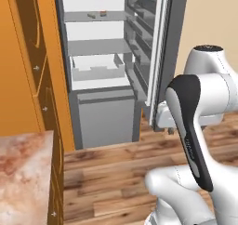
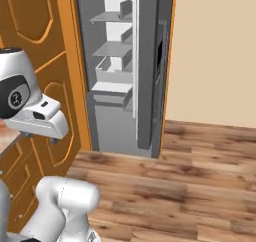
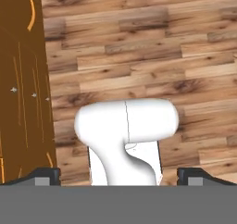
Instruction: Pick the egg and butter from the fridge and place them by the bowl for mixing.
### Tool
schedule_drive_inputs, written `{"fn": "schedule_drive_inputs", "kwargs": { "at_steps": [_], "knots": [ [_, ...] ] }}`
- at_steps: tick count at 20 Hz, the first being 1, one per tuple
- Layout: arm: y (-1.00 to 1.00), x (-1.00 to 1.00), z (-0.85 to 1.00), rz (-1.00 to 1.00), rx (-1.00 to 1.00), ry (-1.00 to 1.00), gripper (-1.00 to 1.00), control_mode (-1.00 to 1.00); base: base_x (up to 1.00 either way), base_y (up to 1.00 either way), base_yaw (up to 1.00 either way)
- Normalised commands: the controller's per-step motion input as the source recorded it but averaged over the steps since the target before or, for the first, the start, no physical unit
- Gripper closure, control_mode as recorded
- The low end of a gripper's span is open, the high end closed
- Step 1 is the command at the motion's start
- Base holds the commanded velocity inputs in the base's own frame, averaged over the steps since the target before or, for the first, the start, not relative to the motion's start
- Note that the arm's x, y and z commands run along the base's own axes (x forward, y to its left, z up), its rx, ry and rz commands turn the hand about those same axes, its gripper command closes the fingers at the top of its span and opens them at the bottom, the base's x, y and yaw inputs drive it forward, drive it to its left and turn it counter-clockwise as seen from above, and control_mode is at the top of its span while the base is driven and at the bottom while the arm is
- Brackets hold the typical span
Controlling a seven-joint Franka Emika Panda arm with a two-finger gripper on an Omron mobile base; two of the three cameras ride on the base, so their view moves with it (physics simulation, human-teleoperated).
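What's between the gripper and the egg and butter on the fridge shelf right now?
Nothing visible blocks the way. The fridge door stands open, and the egg and butter lie exposed on the top shelf. The gripper is open, pointing down at the wood floor, well short of the fridge.

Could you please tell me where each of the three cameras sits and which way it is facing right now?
Left base view: behind the arm's left, looking forward at the open fridge with small items on its top shelf; the white arm rises lower right.
Right base view: behind the arm's right, facing the fridge edge-on beside the orange cupboards; the arm shows at left.
Hand view: on the hand, looking down at the wooden floor; the open gripper tips stand wide apart.
Both base views share the fridge, cupboards and floor.
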Motion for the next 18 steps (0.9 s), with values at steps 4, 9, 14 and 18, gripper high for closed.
{"fn": "schedule_drive_inputs", "kwargs": {
  "at_steps": [4,9,14,18],
  "knots": [
    [0.0,0.0,0.0,0.0,0.0,0.0,-1.0,1.0,0.81,0.15,-0.16],
    [0.0,0.0,0.0,0.0,0.0,0.0,-1.0,1.0,0.72,0.43,-0.11],
    [0.0,0.0,0.0,0.0,0.0,0.0,-1.0,1.0,0.56,0.52,-0.07],
    [0.0,0.0,0.0,0.0,0.0,0.0,-1.0,1.0,0.43,0.42,-0.04]
  ]
}}
